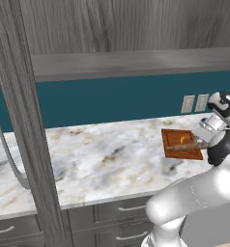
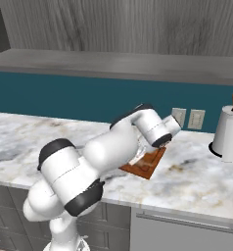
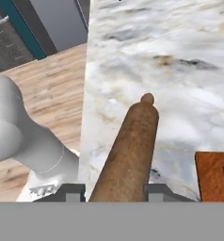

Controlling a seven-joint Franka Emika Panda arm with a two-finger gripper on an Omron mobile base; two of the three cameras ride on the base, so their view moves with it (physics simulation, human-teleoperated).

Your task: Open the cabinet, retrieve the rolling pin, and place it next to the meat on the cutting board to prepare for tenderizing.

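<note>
Gripper point(image 3: 115, 190) clamps the rolling pin point(image 3: 130, 146), holding it above the marble counter point(image 3: 180, 61) beside the cutting board point(image 3: 213, 175).

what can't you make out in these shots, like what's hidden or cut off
- Gripper fingertips: in the hand view the rolling pin and the bottom edge cover them, so the contact itself is hidden.
- Cutting board: in the right base view the arm covers most of it; in the hand view the right edge cuts it off.
- Meat: too small in the left base view to tell its shape.
- Cabinet: its inside is out of sight.
</note>
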